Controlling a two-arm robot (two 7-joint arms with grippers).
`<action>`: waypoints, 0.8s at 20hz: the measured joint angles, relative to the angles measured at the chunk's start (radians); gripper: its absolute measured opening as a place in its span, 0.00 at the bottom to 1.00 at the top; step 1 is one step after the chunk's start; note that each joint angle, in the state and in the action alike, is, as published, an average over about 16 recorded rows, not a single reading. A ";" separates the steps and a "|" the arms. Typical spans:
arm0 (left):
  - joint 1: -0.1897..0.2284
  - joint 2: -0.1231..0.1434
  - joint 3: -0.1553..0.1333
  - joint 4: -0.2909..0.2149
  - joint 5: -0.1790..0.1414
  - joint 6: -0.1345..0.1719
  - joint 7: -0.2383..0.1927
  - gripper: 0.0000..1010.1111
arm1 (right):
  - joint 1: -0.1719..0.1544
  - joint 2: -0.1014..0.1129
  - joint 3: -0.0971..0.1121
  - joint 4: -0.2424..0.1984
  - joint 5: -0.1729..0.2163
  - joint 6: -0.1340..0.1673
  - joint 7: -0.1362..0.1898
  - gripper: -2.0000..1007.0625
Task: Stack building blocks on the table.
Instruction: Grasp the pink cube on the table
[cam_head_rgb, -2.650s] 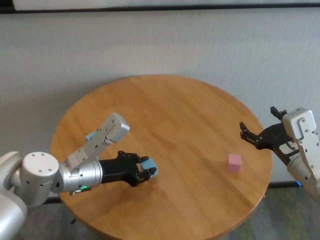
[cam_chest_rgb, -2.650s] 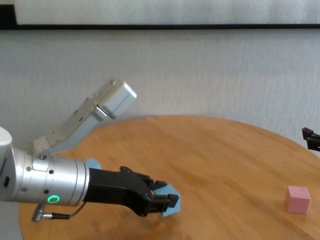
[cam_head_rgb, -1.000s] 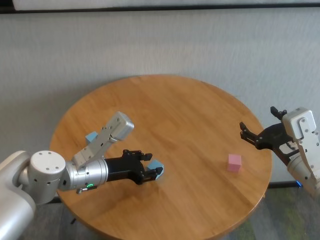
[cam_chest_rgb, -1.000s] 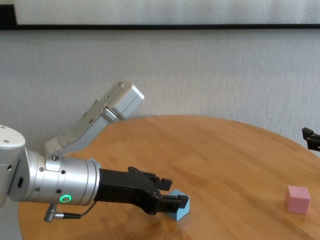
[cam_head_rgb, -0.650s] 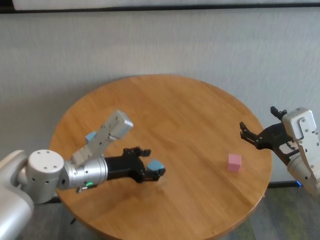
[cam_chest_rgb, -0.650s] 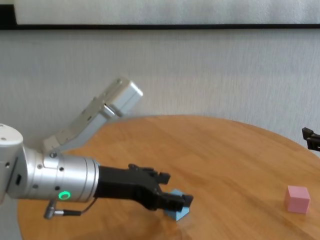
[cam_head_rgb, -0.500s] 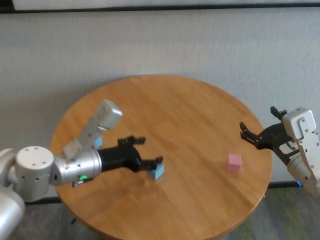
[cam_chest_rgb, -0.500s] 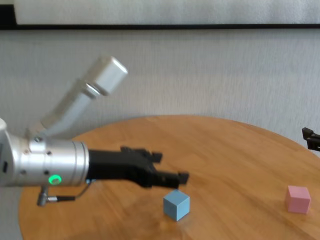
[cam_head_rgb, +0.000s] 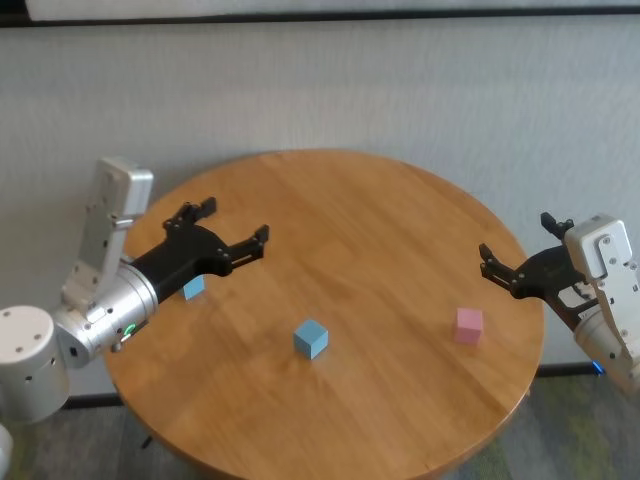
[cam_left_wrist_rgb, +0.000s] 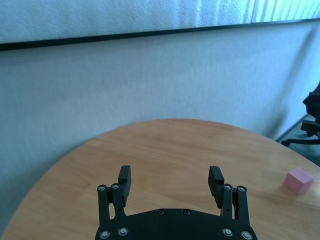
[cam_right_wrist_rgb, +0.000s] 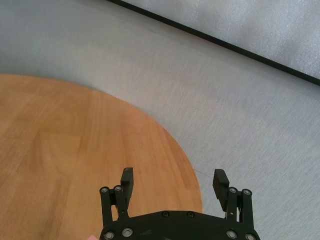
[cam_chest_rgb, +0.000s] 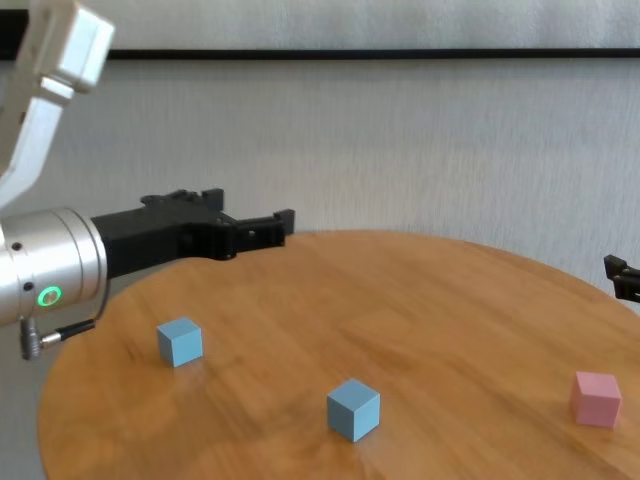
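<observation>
One light blue block (cam_head_rgb: 311, 339) rests alone on the round wooden table (cam_head_rgb: 380, 220), front of centre; it also shows in the chest view (cam_chest_rgb: 353, 409). The second light blue block (cam_head_rgb: 194, 288) sits at the table's left, just below my left arm (cam_chest_rgb: 180, 341). The pink block (cam_head_rgb: 469, 325) lies at the right (cam_chest_rgb: 596, 398) (cam_left_wrist_rgb: 299, 180). My left gripper (cam_head_rgb: 235, 220) is open and empty, raised above the table's left side (cam_chest_rgb: 250, 208) (cam_left_wrist_rgb: 170, 179). My right gripper (cam_head_rgb: 515, 238) is open and empty, hovering at the table's right edge above the pink block (cam_right_wrist_rgb: 174, 177).
A grey textured wall stands behind the table. The table's edge runs close by both grippers. Bare wood lies between the blocks.
My left gripper set the blue block down at the table's middle front, opened, and pulled back up and to the left. The second blue block is uncovered. The right arm has not moved.
</observation>
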 joint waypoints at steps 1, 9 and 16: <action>0.011 -0.002 -0.014 -0.011 0.003 -0.010 0.027 0.99 | 0.000 0.000 0.000 0.000 0.000 0.000 0.000 1.00; 0.067 -0.031 -0.088 -0.049 0.067 -0.083 0.196 0.99 | 0.000 0.000 0.000 0.000 0.000 0.000 0.000 1.00; 0.077 -0.047 -0.110 -0.047 0.107 -0.114 0.257 0.99 | -0.001 0.000 0.000 -0.003 0.002 0.003 0.003 1.00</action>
